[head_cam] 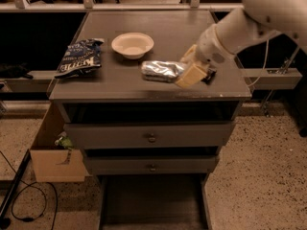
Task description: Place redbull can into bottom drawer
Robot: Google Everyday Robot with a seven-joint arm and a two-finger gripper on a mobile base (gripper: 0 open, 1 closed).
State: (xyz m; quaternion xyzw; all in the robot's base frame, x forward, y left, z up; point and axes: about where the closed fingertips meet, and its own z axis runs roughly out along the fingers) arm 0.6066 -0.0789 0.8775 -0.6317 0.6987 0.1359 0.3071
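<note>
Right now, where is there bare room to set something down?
The back of the countertop, behind the bowl, is bare, as is the open bottom drawer. The front right is crowded: the redbull can, the end effector at its right end, a candy bar. A chip bag takes the left.

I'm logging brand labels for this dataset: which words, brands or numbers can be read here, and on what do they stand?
"KETTLE": on the blue chip bag, at the left of the cabinet top.
The redbull can, lying on its side with the claw at its right end: print too blurred to read.
The bowl: no text.
</note>
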